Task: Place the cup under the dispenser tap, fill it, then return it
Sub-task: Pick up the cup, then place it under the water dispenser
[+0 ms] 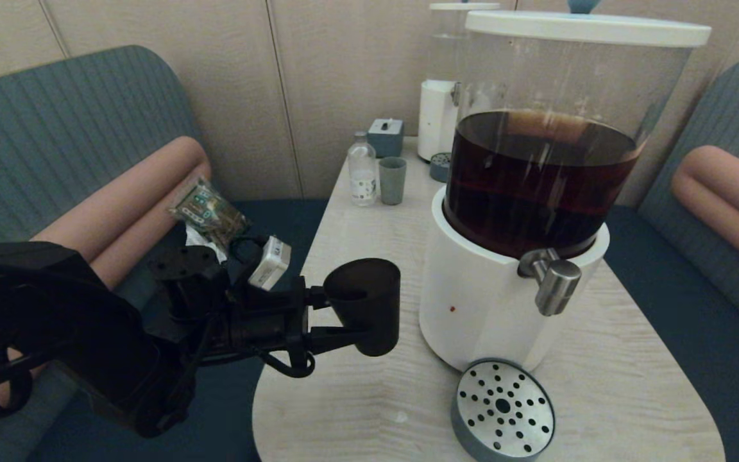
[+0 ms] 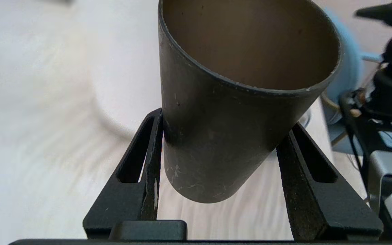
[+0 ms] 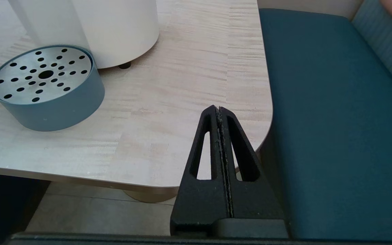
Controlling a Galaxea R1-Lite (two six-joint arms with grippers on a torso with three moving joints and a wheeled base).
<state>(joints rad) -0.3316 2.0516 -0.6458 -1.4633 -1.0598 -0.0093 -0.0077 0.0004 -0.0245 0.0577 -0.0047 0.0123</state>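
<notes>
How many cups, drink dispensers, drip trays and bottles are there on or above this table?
Cups: 2, black cup held in the left gripper, grey-green cup
Dispensers: 2
Drip trays: 2
Bottles: 1
Total: 7

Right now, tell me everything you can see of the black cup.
The black cup is a matte, handleless tapered tumbler, plastic by the look, its wall lightly scuffed. It looks empty. The left gripper is shut on its lower half, one finger either side. It hangs roughly upright, clear of the table, left of the big dispenser's white base, not yet under the steel tap.
</notes>
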